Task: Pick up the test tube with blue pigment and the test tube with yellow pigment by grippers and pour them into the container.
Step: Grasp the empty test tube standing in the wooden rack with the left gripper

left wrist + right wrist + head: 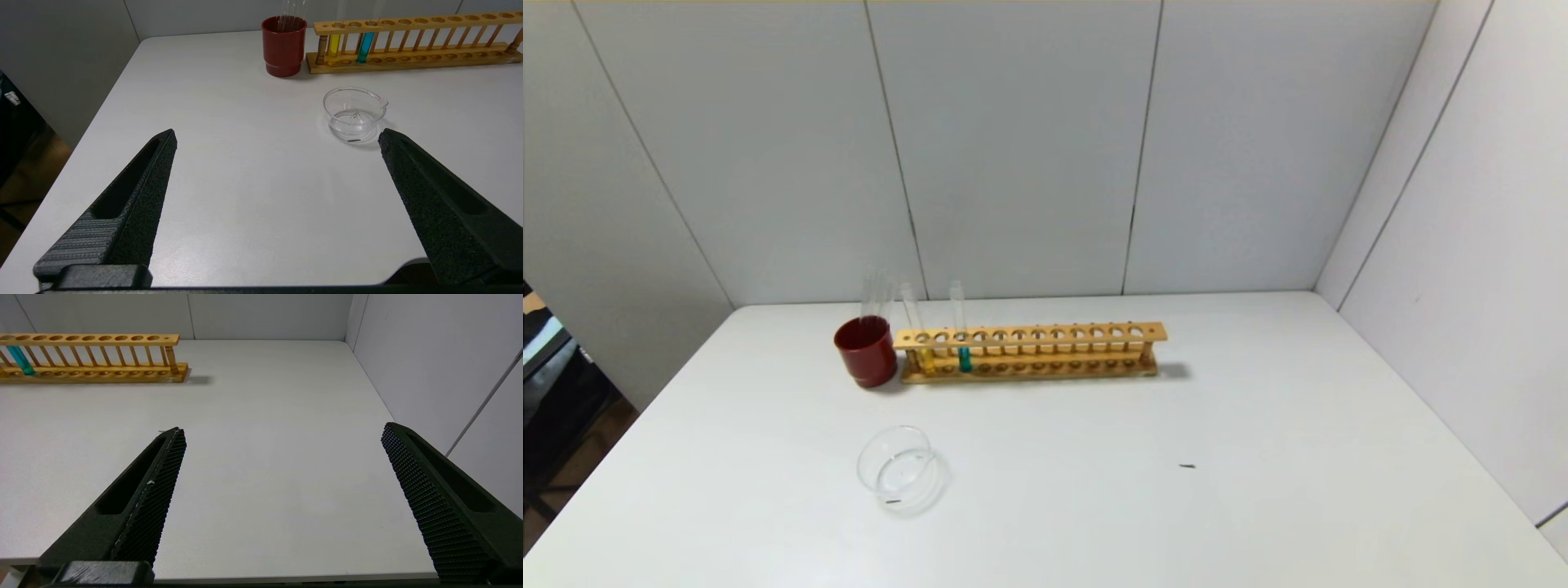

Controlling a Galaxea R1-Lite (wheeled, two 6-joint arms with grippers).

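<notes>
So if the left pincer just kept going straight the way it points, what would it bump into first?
Probably nothing close: the open left pincer has bare table ahead. The container sits off to one side, the red cup farther on, though depth is unclear.

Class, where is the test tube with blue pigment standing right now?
In the head view, the test tube with blue pigment stands upright near the left end of the wooden rack, just right of the yellow tube.

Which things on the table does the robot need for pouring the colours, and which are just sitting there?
Needed:
blue tube, in the rack
yellow tube, in the rack
glass dish
left gripper, open
right gripper, open

Just there:
wooden rack, it only holds the tubes
red cup with clear tubes
</notes>
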